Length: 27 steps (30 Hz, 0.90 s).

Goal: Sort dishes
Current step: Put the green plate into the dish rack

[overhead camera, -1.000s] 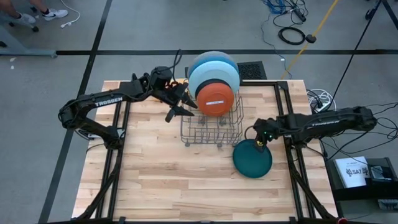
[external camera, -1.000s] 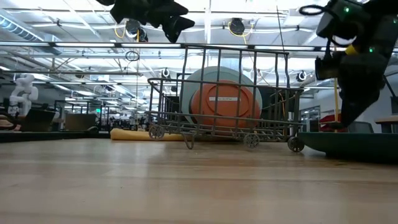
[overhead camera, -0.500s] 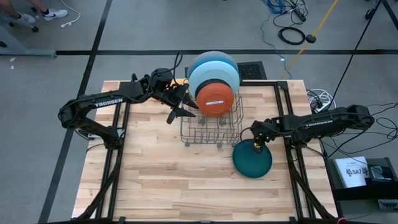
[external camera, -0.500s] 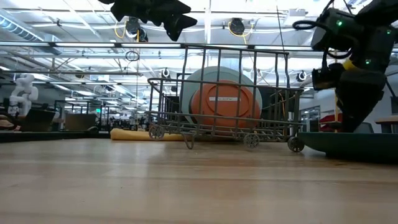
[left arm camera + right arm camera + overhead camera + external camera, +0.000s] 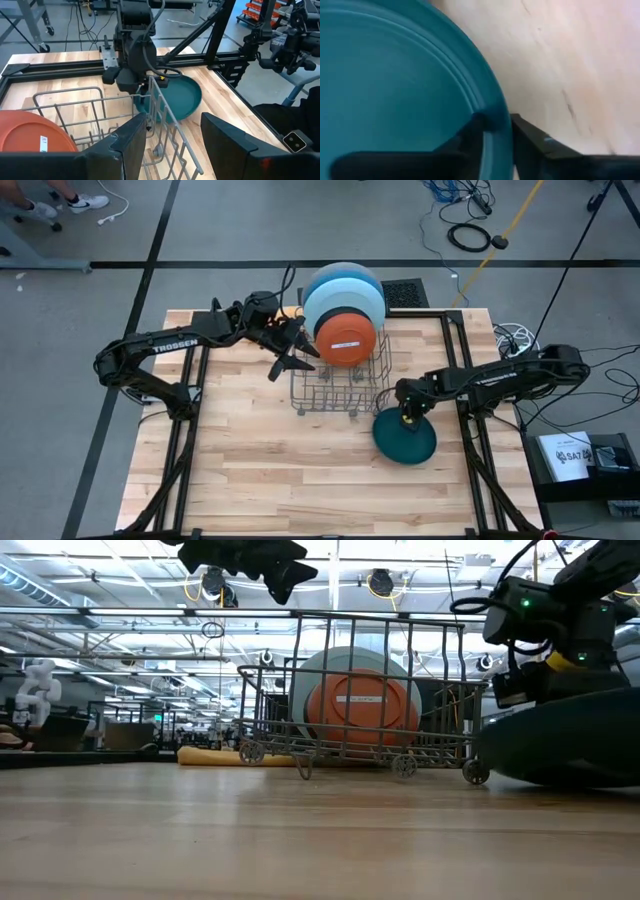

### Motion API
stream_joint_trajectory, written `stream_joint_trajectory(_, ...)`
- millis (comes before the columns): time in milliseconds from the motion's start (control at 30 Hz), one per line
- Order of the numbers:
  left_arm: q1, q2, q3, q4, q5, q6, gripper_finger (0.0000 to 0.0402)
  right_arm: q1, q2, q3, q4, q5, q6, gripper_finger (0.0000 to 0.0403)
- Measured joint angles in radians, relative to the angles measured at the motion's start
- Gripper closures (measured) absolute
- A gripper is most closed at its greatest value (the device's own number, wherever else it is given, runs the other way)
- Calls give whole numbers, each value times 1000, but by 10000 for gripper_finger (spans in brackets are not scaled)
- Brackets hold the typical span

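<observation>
Dishes seen from above on a pale wooden surface [image 5: 250, 470]: orange plate [image 5: 345, 338], blue plate [image 5: 345, 292] and grey plate [image 5: 335, 272] upright in the wire rack [image 5: 340, 385] near the far edge; teal plate [image 5: 405, 440] toward the right edge, rim pinched by the right tool [image 5: 405, 416]. Left tool [image 5: 290, 350] spread open beside the rack, holding nothing.

Low view: teal plate [image 5: 565, 745] tilted, one edge raised.

Right wrist view: fingers [image 5: 470, 137] clamped across the teal rim.

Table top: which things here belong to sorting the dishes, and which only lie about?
Belong to the job:
orange plate
blue plate
grey plate
teal plate, right hand shut on its rim
wire rack

Lying about:
yellow cloth
</observation>
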<state>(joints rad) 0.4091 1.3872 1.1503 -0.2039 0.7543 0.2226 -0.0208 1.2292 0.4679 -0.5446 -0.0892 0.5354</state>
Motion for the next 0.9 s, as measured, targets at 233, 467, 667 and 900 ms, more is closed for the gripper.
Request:
stream_joint_trajectory(233,0,0,0,3,0,3,213,3,-30,-2,61,-103,-5,394)
stream_joint_trajectory(467,0,0,0,4,0,3,213,8,-102,36,35,-92,-8,400)
stream_joint_trajectory(667,0,0,0,6,-4,3,213,51,-180,176,-148,-96,-31,401)
stream_joint_trajectory(900,0,0,0,17,-23,21,213,110,-209,432,-391,-89,-71,401)
